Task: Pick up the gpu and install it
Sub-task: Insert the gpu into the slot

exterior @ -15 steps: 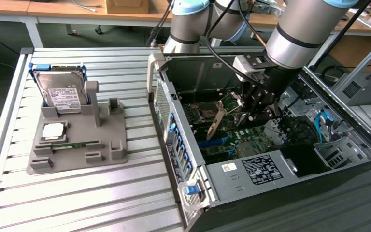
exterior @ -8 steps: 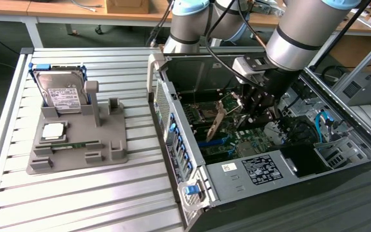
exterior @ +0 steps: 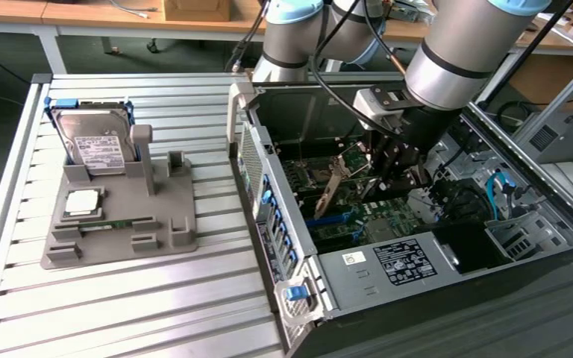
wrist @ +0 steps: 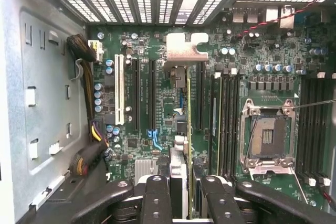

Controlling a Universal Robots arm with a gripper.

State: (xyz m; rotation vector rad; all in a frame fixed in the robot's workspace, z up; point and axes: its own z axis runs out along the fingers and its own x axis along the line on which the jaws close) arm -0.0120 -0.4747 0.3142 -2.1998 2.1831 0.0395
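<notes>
Wrist view has the gripper (wrist: 187, 205) jaws clamped on the gpu (wrist: 185, 51) over the motherboard (wrist: 137, 148); the case label (exterior: 409, 261) print is unreadable.

Wooden desks (exterior: 87, 13) stand behind a slatted metal table (exterior: 117, 298).

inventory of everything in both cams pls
gpu: one, dark with silver bracket, edge-on between the gripper's fingers above the motherboard slots
motherboard: one, green, inside the case
case: one, grey, open, exterior view's right
hard drive: one, silver with white label, upright in the fixture
memory stick: one, green, in the fixture
fixture: one, grey, on the table
table: one, silver, slatted
arm: one, grey, reaching into the case
gripper: one, black, closed on the gpu
</notes>
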